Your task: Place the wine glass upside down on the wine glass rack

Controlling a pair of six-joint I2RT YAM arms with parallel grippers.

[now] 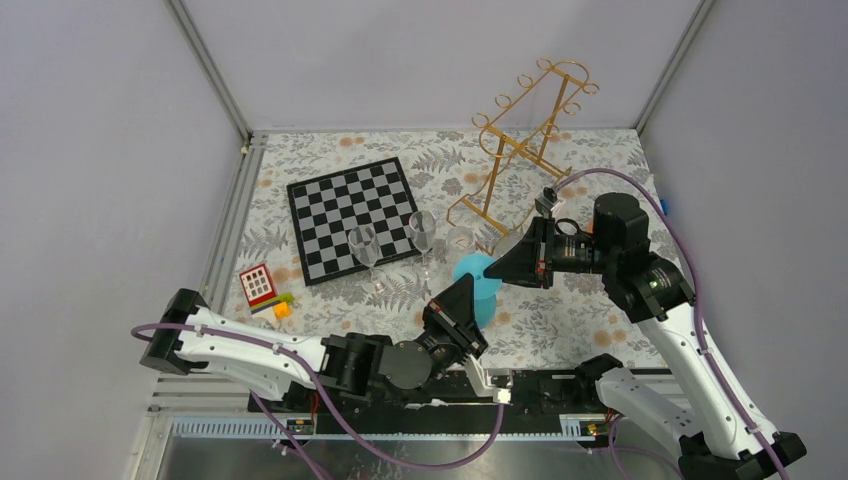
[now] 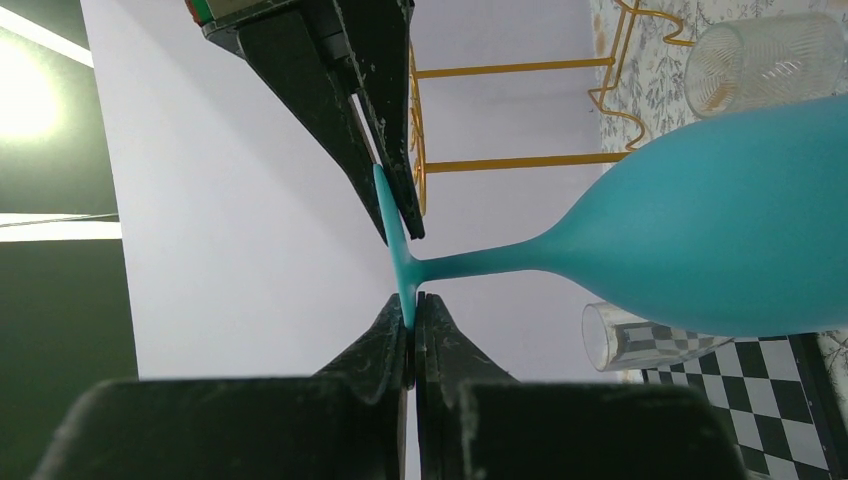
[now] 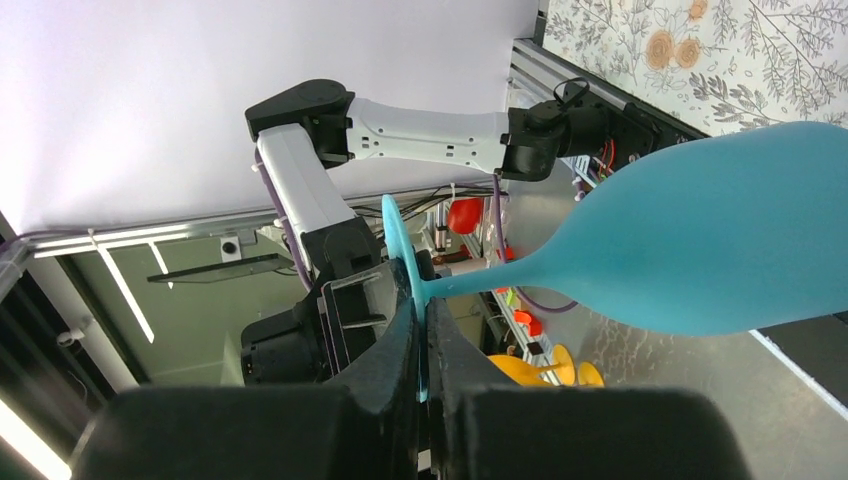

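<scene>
Floral-print table [image 1: 590, 310] spreads below. Left gripper [image 2: 412, 312] pinches the thin round foot of the matte teal wine glass [image 2: 720, 240], which is at near centre between both arms. Right gripper [image 3: 422, 325] clamps that same foot. The curly gold wire rack [image 1: 520, 145] stands behind, apart.

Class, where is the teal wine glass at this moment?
In the top external view, the teal wine glass is at lower centre, just below the clear glasses, its foot pinched by the left gripper and right gripper.
</scene>
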